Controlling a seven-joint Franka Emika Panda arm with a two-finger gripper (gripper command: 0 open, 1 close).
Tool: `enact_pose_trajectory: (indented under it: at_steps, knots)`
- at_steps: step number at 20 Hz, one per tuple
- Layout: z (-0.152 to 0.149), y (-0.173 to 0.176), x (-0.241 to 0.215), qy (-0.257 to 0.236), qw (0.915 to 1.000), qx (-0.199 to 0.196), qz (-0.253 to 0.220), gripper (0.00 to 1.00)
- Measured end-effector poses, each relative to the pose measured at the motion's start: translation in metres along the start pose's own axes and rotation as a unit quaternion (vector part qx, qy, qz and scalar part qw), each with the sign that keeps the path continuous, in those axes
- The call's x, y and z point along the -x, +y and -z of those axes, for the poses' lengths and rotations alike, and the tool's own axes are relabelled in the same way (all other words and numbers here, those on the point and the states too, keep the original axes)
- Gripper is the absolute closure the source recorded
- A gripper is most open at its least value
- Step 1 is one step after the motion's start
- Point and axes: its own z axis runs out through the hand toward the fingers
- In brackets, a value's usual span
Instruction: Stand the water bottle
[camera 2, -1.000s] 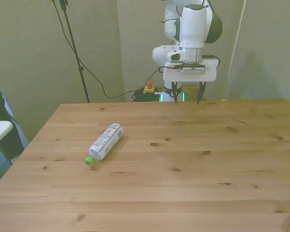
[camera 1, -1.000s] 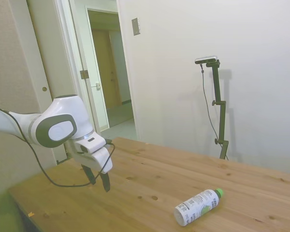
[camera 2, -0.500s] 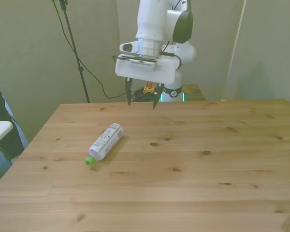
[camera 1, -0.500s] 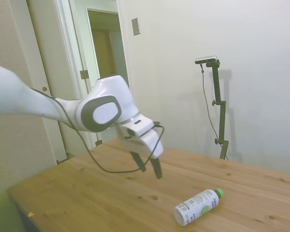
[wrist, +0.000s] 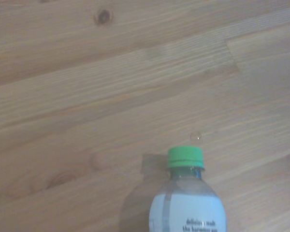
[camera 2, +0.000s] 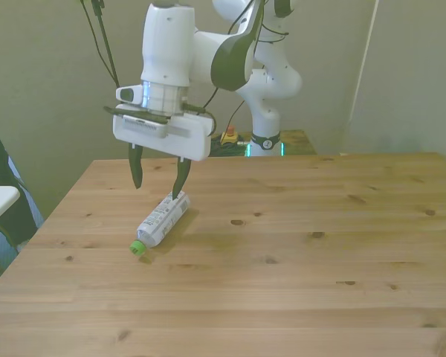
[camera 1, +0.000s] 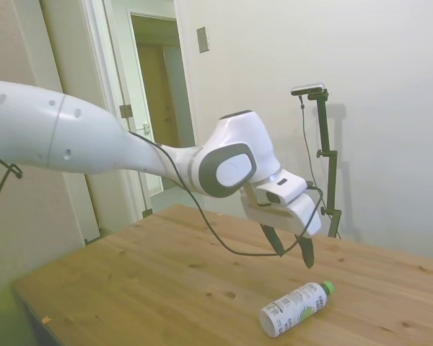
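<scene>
1. We see the water bottle lying on its side on the wooden worktop, toward the front view's left, its green cap pointing at the near edge in the front view.
2. The claw hangs above the bottle's base end with its fingers spread apart and nothing between them; it does not touch the bottle.
3. In the front view one fingertip overlaps the bottle's base end, though we think it sits higher, as the side view shows a gap.
4. The wrist view shows the cap and label top over bare wood.
5. Nothing else lies on the worktop near the bottle. Behind stand a pale wall and an open doorway.
</scene>
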Motion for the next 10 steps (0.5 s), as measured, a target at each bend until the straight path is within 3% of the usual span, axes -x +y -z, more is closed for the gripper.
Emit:
enact_pose_trajectory:
  at_steps: [10]
  knots:
    - [-0.078, -0.028, -0.026, -0.01, 0.9996, 0.012, -0.025, 0.0]
